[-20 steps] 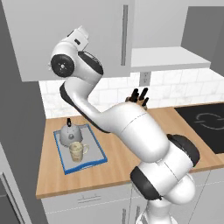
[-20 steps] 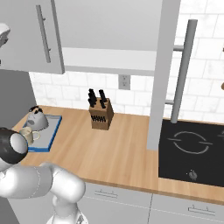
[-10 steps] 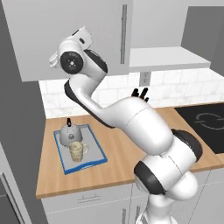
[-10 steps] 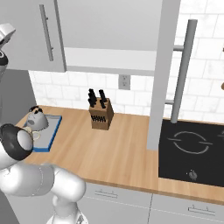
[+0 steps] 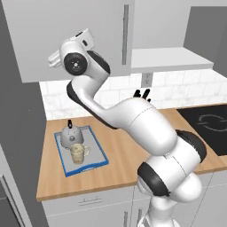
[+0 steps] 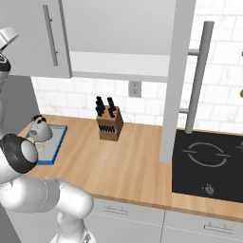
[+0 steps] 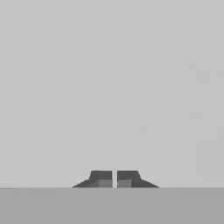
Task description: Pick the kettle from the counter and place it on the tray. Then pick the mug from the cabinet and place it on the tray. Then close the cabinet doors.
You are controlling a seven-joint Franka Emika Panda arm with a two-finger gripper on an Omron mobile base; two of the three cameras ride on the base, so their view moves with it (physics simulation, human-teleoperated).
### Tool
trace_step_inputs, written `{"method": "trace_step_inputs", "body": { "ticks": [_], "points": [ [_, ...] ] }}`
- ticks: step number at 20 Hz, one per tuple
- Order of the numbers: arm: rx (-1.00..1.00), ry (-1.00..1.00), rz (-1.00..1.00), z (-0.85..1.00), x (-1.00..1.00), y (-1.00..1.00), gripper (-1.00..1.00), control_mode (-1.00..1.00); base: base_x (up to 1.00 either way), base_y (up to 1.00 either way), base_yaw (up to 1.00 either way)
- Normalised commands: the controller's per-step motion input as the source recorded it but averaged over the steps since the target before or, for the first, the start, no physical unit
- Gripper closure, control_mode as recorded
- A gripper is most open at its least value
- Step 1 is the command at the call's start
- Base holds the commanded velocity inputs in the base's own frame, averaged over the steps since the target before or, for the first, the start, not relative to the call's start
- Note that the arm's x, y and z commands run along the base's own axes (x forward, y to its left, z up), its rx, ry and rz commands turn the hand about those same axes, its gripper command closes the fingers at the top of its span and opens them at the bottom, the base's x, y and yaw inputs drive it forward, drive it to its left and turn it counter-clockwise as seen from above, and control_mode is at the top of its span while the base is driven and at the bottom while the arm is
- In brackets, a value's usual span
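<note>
Through the hand view I have the gripper (image 7: 114,179) clenched on nothing, its two tips almost touching, facing a flat pale grey surface at close range. From my left base view, the tray (image 5: 100,150) lies on the counter (image 5: 119,153) towards its left end, with bare wood between its blue rim and the counter's front edge. The mug (image 5: 77,153) stands on the tray's nearer half and the kettle (image 5: 69,135) just behind it, nearly touching. To their right the worktop runs open up to the knife block (image 6: 108,124) by the tiled wall. Above, the left cabinet door (image 5: 80,31) lies flat and shut, while the right cabinet door (image 6: 173,71) stands out edge-on beside the hob (image 6: 209,163).
</note>
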Motion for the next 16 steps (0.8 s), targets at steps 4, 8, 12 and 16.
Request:
{"method": "trace_step_inputs", "body": {
  "ticks": [4, 8, 12, 16],
  "points": [
    [0.08, 0.0, -0.01, -0.14, 0.03, -0.2, 1.0, -1.0, 0.0, 0.0, 0.0],
    [0.0, 0.0, -0.01, 0.0, -0.61, -0.13, 1.0, -1.0, 0.0, 0.0, 0.0],
    [0.01, 0.0, 0.0, 0.0, -1.0, -0.2, 1.0, -1.0, 0.0, 0.0, 0.0],
    [0.15, 0.0, 0.0, 0.0, -1.0, -0.56, 1.0, -1.0, 0.0, 0.0, 0.0]
  ]
}}
